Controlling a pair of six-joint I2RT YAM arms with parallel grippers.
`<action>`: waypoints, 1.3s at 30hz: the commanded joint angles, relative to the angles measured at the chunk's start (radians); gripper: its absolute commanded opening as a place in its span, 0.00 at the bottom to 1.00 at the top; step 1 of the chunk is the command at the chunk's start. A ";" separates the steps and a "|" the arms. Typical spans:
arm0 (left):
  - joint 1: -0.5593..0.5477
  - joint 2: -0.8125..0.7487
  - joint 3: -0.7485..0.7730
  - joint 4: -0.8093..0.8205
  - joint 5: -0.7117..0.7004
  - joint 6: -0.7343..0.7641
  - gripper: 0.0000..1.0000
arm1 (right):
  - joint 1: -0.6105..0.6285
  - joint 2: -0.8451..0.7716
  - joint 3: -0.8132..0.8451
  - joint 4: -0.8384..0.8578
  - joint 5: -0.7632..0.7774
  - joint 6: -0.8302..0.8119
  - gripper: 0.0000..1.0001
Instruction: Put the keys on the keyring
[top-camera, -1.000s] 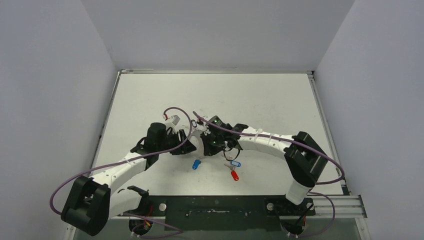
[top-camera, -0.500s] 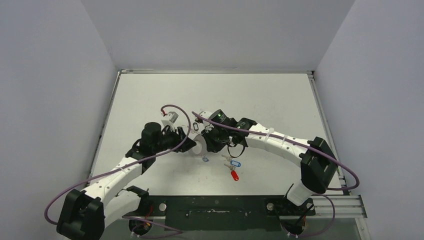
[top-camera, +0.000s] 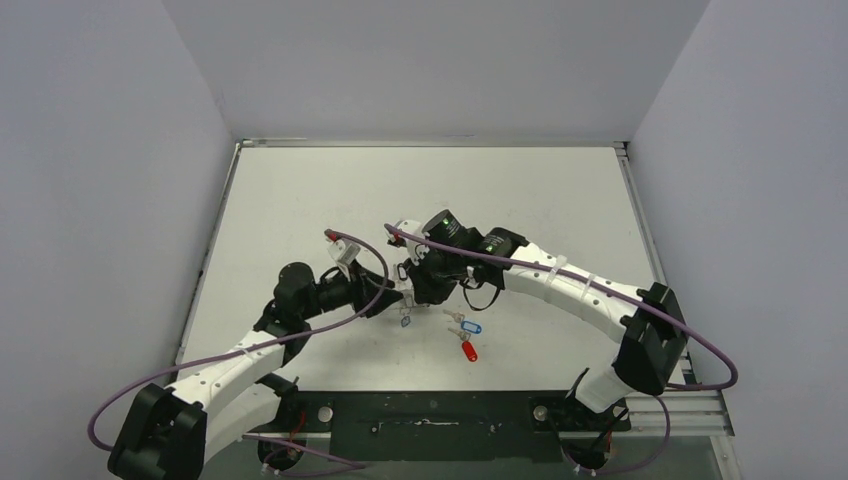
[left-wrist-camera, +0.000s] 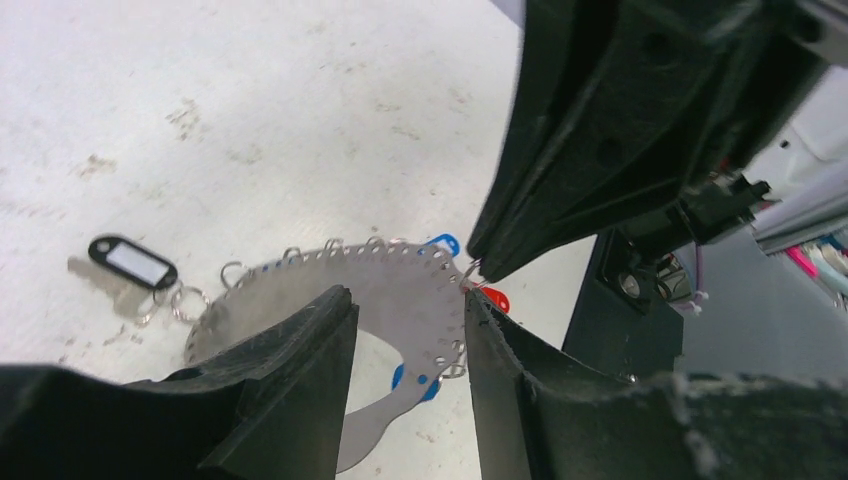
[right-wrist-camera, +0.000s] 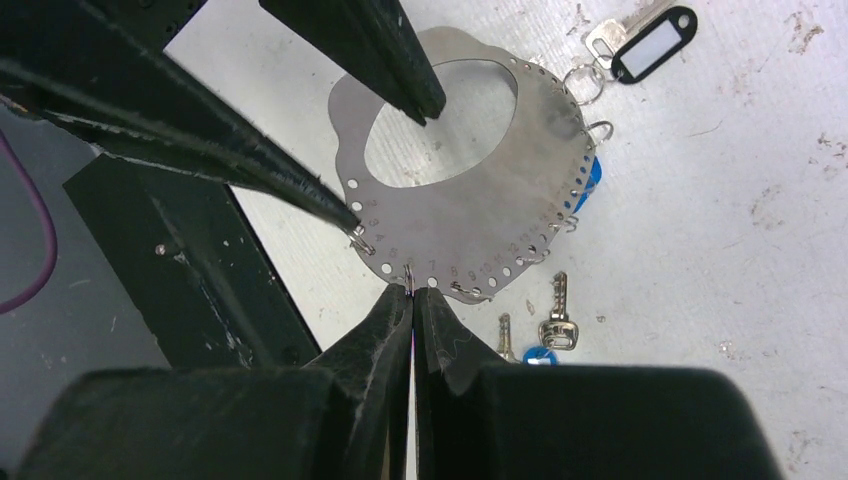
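Observation:
The keyring (right-wrist-camera: 520, 190) is a flat silvery plate with a big hole, numbered holes round its rim and small split rings in some of them. It hangs above the table between both arms. My left gripper (left-wrist-camera: 405, 300) is part open across its band, one finger (right-wrist-camera: 425, 100) over the hole and the other at the rim. My right gripper (right-wrist-camera: 412, 292) is shut on a small split ring at the rim. A blue tag (left-wrist-camera: 412, 380) dangles under the plate. Loose keys lie on the table: a blue-tagged key (top-camera: 472, 327) and a red-tagged key (top-camera: 468, 350).
A key with a black tag (left-wrist-camera: 133, 262) hangs from a ring on the plate. The dark base rail (top-camera: 430, 412) runs along the near edge. White walls enclose the table (top-camera: 520, 200) on three sides.
Both arms have shifted: the left wrist drew back toward the near left, and the right arm swung its elbow out to the right. The plate turned between them and the dangling blue tag swung.

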 joint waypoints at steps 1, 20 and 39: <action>-0.033 -0.016 0.001 0.157 0.125 0.109 0.43 | 0.006 -0.054 0.052 -0.047 -0.053 -0.057 0.00; -0.137 -0.019 0.040 -0.016 0.169 0.578 0.41 | 0.007 -0.068 0.090 -0.098 -0.148 -0.150 0.00; -0.136 -0.090 0.083 -0.074 0.079 0.679 0.36 | 0.005 -0.056 0.112 -0.147 -0.182 -0.229 0.00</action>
